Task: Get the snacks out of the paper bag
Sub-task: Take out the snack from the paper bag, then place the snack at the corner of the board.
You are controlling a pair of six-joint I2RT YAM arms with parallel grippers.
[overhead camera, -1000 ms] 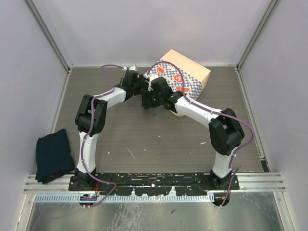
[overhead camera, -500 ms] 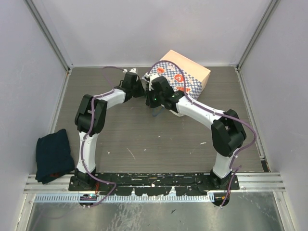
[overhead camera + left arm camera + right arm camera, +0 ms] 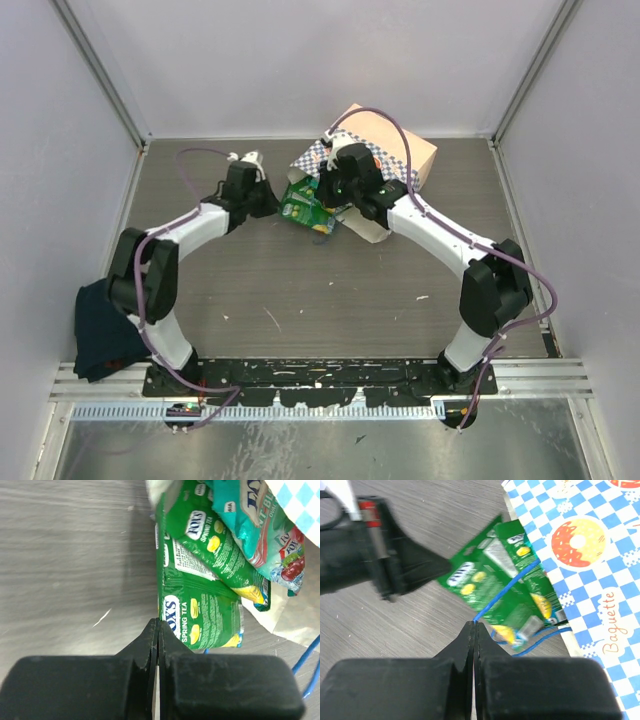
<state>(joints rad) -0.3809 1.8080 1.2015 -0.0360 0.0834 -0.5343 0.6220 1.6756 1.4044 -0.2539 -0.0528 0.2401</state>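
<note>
The paper bag (image 3: 385,150) lies on its side at the back, blue-and-white checkered, mouth facing left. Green snacks (image 3: 303,210) spill from that mouth onto the table. My left gripper (image 3: 276,200) is shut on the edge of one green packet (image 3: 200,617). Behind that packet lie a second green one (image 3: 210,540) and a teal one (image 3: 260,520), still partly in the bag (image 3: 300,500). My right gripper (image 3: 474,624) is shut on the bag's thin blue cord handle (image 3: 507,590), just above the green packets (image 3: 485,577); from above this gripper (image 3: 330,198) sits at the bag's mouth.
A dark blue cloth (image 3: 110,325) lies at the table's left front edge. Walls close in the table at the back and on both sides. A second loop of blue cord (image 3: 306,655) trails beside the packets.
Both grippers have shut. My left arm drew back to the left with a green packet, pulling packets out of the bag's mouth. The right gripper mostly rose.
</note>
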